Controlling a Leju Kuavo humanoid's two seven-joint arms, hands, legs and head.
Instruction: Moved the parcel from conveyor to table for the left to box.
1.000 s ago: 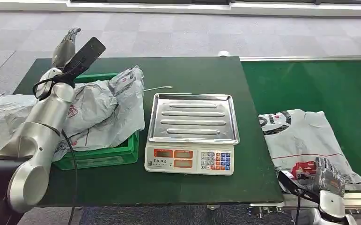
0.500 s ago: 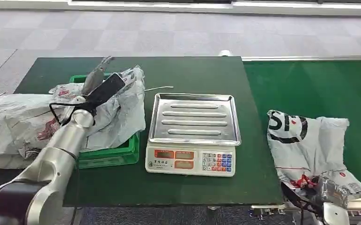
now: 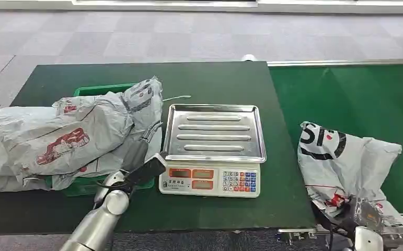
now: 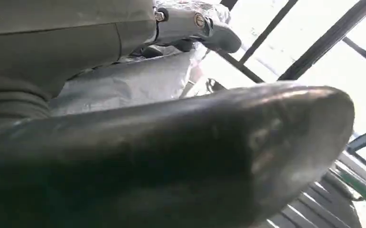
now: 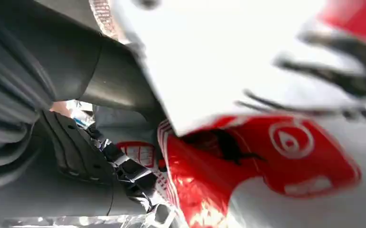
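I see the dark green table on the left and the brighter green conveyor butting against it on the right. On the table's left, a pile of grey poly mailers overflows a green crate and spills past the table edge. Next to the crate sits a weighing scale, steel pan empty, keypad facing me. The parcel, a white poly bag with black and red print, is on the conveyor at its near edge, crumpled and lifted on the near side. My right hand is at the bag's near corner, gripping it; the right wrist view shows fingers bunched into the red-printed film. My left hand is low in front of the crate, fingers pointing up along the mailers, just beside the scale; it's open and empty.
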